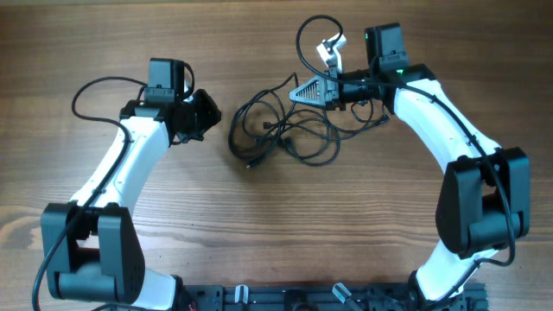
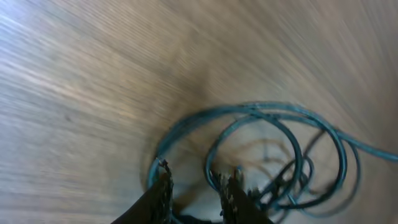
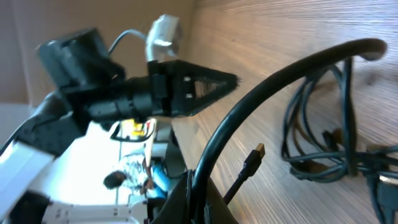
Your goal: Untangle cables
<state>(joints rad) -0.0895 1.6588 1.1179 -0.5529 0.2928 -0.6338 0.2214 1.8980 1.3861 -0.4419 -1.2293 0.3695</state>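
The cables (image 1: 281, 134) lie as a loose black tangle on the wooden table (image 1: 346, 225), between the two arms. My right gripper (image 1: 294, 93) reaches in from the right and is shut on one strand at the tangle's upper edge. In the right wrist view that strand (image 3: 280, 71) arcs up out of the right gripper (image 3: 196, 180), and a plug end (image 3: 257, 151) hangs just beside it. My left gripper (image 1: 212, 112) sits just left of the tangle. Seen from the left wrist, the left gripper (image 2: 199, 177) has a gap with wood and parts of the cables showing, and cable loops (image 2: 261, 111) lie just ahead.
The robot's own thicker wire with a white connector (image 1: 331, 47) loops behind the right gripper. The left arm's tip (image 3: 193, 87) shows in the right wrist view. Arm bases (image 1: 285, 298) line the near table edge.
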